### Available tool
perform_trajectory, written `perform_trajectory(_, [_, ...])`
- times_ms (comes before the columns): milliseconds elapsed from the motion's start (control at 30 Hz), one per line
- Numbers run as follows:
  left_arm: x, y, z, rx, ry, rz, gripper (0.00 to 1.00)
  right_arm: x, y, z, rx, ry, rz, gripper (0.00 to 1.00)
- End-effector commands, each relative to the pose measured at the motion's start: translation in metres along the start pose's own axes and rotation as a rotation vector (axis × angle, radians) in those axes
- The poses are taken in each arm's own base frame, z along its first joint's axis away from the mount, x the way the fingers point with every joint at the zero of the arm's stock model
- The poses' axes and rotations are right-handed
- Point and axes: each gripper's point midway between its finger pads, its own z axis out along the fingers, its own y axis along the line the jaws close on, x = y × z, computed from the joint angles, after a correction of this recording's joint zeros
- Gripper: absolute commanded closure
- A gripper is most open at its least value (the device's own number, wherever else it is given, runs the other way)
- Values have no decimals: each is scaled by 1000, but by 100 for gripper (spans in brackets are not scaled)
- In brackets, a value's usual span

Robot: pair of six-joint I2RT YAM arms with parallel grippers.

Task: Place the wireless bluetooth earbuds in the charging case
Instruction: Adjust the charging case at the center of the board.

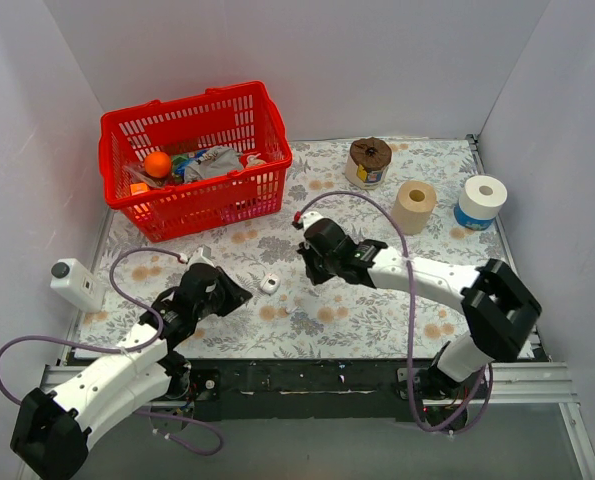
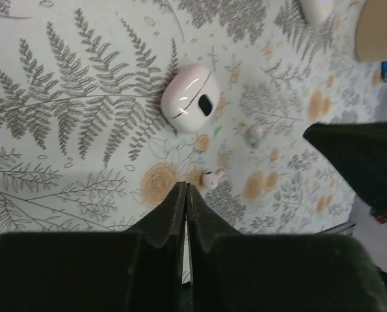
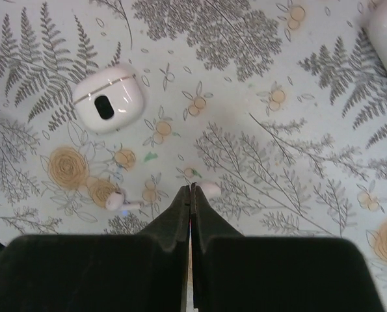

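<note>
A: The charging case [image 2: 190,97] is sitting on the table [image 2: 63,78] between the arms, lid apparently shut, though that's hard to tell from here. Just one case.

B: I'm counting two loose near it: one earbud [image 2: 211,179] just beside the left pincer [image 2: 185,190], the second earbud [image 3: 209,188] just beside the right pincer [image 3: 190,190].

A: Both pincers are pressed together, gripping nothing. Each seems to be lining up on its own earbud.

Both earbuds [image 3: 118,201] lie on the table [image 3: 258,97] near the charging case [image 3: 108,97].

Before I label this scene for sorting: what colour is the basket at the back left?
Red; the basket shows best in the top external view.
</note>
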Motion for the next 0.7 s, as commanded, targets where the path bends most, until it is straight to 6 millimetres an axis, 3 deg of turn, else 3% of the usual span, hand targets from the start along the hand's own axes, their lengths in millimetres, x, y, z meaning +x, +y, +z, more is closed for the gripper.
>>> perform_trajectory(0, [16, 12, -4, 0, 52, 22, 100, -49, 28, 23, -91, -91, -3, 99])
perform_trajectory(133, [26, 15, -1, -2, 98, 18, 100, -66, 34, 46, -88, -91, -8, 99])
perform_trajectory(267, [36, 21, 10, -25, 140, 14, 100, -62, 31, 73, -67, -37, -15, 99])
perform_trajectory(467, [42, 29, 24, -72, 169, 17, 100, -59, 27, 94, -58, -10, -19, 99])
perform_trajectory(567, [39, 30, 25, -87, 162, 19, 100, -57, 23, 93, -47, -7, -17, 99])
perform_trajectory(633, [35, 31, 23, -101, 141, 13, 95, -51, 22, 91, -60, 0, -19, 83])
perform_trajectory(667, [32, 29, 22, -99, 132, 13, 93, -55, 25, 84, -75, -19, -19, 70])
